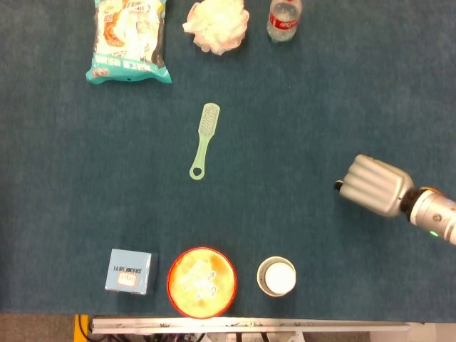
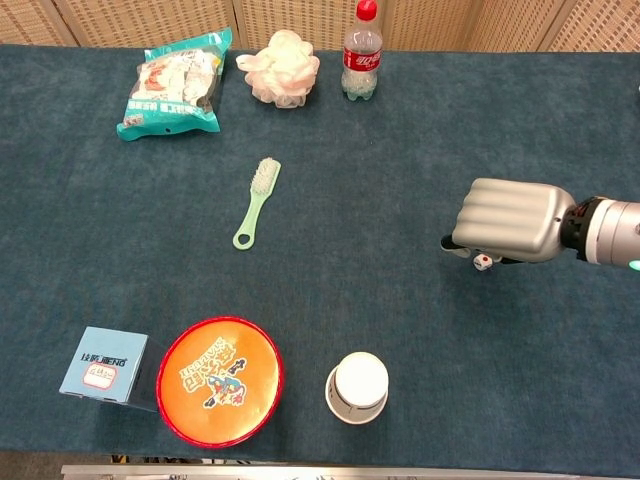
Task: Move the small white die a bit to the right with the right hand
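die (image 2: 482, 261) on blue desk (image 2: 400, 160), right side, peeking from under right hand (image 2: 505, 222) | hand palm-down over it, fingers curled, grip on die: cannot tell | white cup (image 2: 358, 386) nearer front edge, well apart

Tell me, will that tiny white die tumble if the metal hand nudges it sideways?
Probably. The small white die looks very light, so a nudge may flip it. The dark blue felt-like tabletop should grip it, stopping any long slide. The silver right hand dwarfs it, so contact will be coarse.
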